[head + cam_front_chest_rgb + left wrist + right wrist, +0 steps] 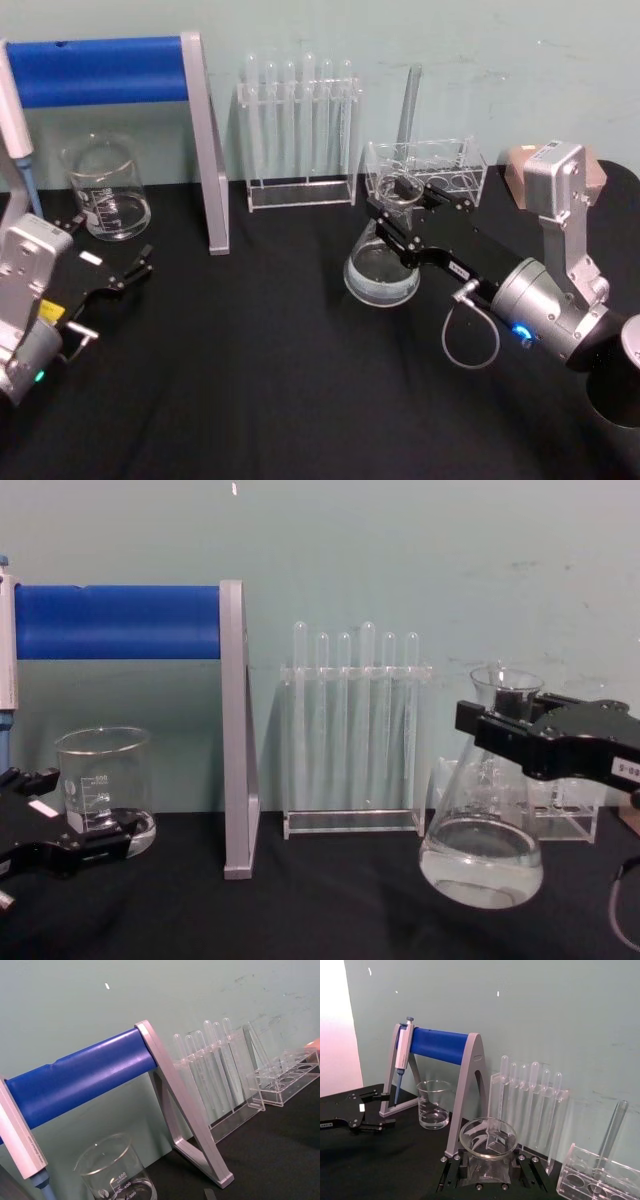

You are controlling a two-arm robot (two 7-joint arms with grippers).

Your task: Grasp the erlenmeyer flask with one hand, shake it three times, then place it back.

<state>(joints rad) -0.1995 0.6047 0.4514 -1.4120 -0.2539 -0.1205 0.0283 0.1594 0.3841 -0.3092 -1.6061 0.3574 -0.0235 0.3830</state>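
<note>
Right claw [399, 196] clamps erlenmeyer flask [382, 276] neck; left claw [108, 244] parked.

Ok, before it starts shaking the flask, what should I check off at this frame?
1. Grip: right gripper shut on the flask neck: ok.
2. Fill: liquid sits low, far below the rim: ok.
3. Flask lifted off the table: ok.
4. Gap to the tall tube rack: ok.
5. Clearance to the small rack behind: cannot tell.
6. Other arm: left gripper parked apart, by the beaker: ok.
</note>
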